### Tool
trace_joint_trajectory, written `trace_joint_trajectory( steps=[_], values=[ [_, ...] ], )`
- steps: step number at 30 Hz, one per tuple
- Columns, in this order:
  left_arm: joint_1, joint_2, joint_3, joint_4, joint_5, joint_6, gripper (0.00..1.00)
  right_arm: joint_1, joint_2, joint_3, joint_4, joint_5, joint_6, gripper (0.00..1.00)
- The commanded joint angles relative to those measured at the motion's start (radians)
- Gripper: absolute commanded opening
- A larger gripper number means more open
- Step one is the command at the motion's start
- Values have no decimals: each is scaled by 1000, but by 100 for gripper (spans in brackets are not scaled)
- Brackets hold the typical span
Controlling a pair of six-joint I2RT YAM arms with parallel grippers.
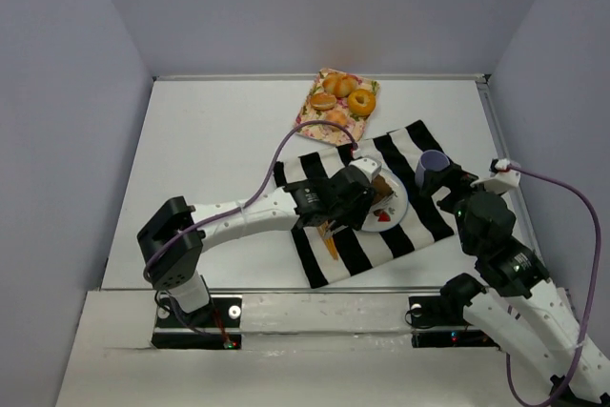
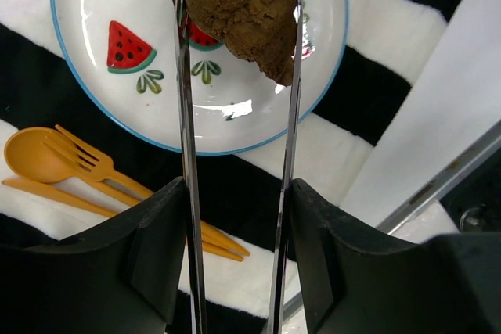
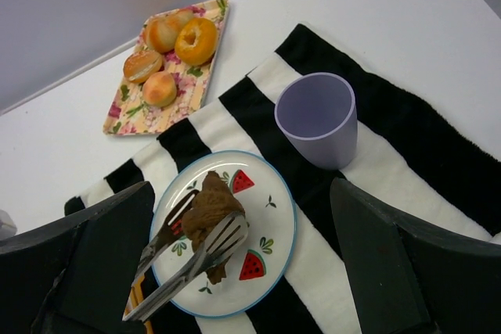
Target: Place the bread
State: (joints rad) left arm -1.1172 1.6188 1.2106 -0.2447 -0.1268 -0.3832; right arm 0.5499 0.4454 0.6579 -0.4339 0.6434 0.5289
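From my remote seat this read as a robotics lab test cell, not anybody's kitchen. The white counter (image 1: 210, 140) sat boxed in by bare grey walls (image 1: 315, 7). The left arm (image 1: 238, 216) and the right arm (image 1: 505, 269) were bolted along its near edge, and a purple cable (image 1: 558, 178) looped loose above it. What lay on top looked like a staged meal of props: a striped cloth (image 3: 423, 154), a watermelon-print plate (image 3: 274, 224), a lilac cup (image 3: 315, 119), orange plastic cutlery (image 2: 55, 158), a floral tray (image 3: 129, 119), and a lump of dark brown bread (image 3: 207, 209) pinched in metal tongs (image 3: 196, 260).
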Motion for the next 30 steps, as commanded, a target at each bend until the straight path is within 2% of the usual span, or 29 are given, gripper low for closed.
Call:
trace_joint_trajectory(
  steps=[1,2,7,13,18,25,30],
  values=[
    [0,23,73,-10,-50,-11,63,-1,-19,-6,34,9,6,100],
    [-1,27,75,-10,-48,-11,71,-1,-22,-6,32,10,6,100],
    [-1,35,102,-24,-57,1,78,-1,-31,-7,32,13,6,100],
    [0,38,142,-48,-92,21,78,-1,-25,-4,32,12,0,100],
    [8,21,182,-65,-233,33,79,-1,-13,0,29,21,-1,100],
    [167,47,253,-41,-195,44,77,-1,-19,-3,26,53,3,100],
    [302,146,351,-62,-134,46,77,-1,-28,-7,24,90,5,100]
  ],
)
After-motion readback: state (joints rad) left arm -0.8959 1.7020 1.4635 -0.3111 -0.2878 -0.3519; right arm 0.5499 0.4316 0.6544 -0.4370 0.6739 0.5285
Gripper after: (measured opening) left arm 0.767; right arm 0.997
